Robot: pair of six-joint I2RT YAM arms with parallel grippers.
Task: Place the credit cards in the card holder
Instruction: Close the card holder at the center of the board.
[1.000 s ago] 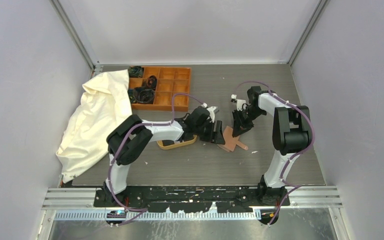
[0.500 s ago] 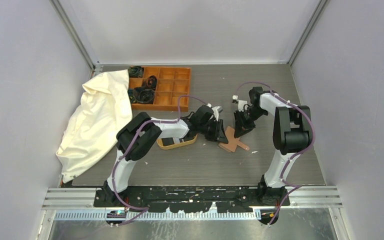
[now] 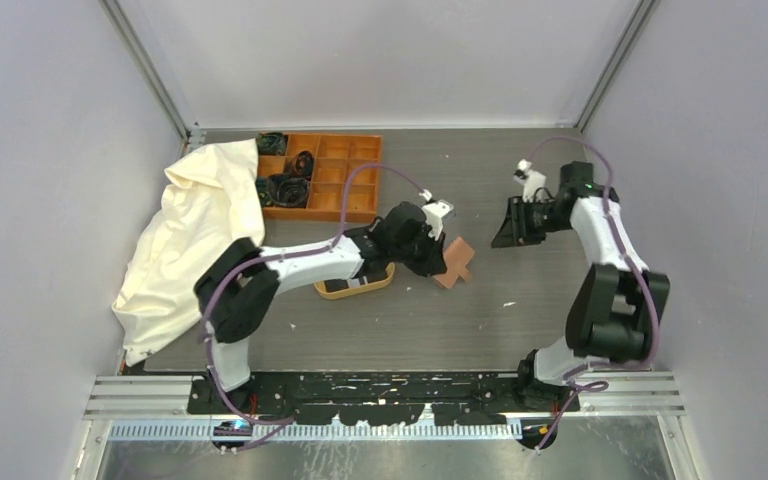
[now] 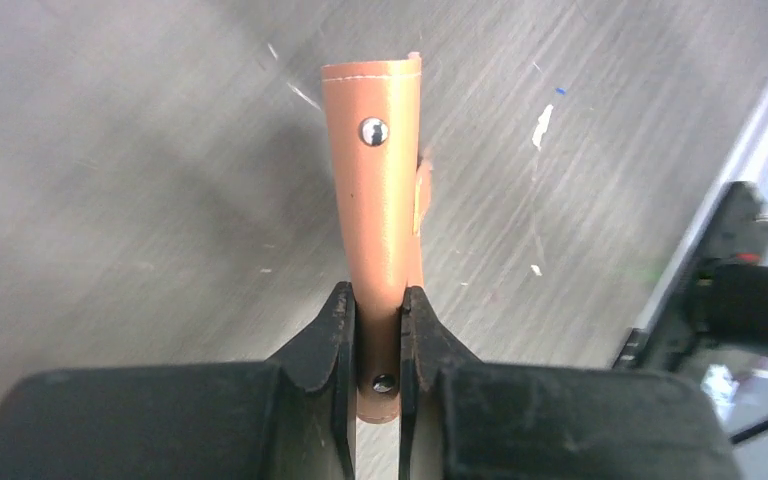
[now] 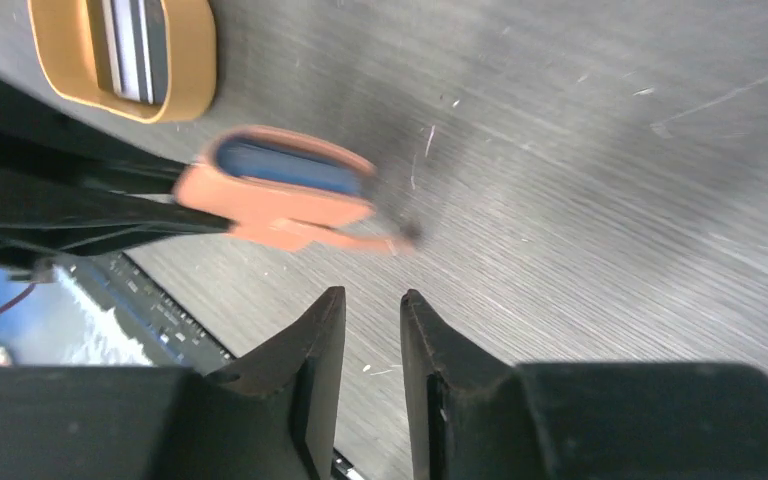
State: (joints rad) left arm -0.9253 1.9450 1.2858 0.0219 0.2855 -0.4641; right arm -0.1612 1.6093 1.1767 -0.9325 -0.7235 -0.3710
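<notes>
Leather card holder (image 4: 385, 200) now clamped in left gripper (image 4: 377, 330) alone.
Right gripper (image 5: 372, 340) pulls away empty, jaws ajar, so it looks free to fetch credit cards (image 5: 132, 45).

Grey wood-grain table (image 3: 410, 330) enclosed by plain pale walls (image 3: 40, 150).

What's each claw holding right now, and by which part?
Left claw pinches the card holder by one end, at a metal snap stud. Right claw holds nothing, its jaws slightly apart above the table.
</notes>
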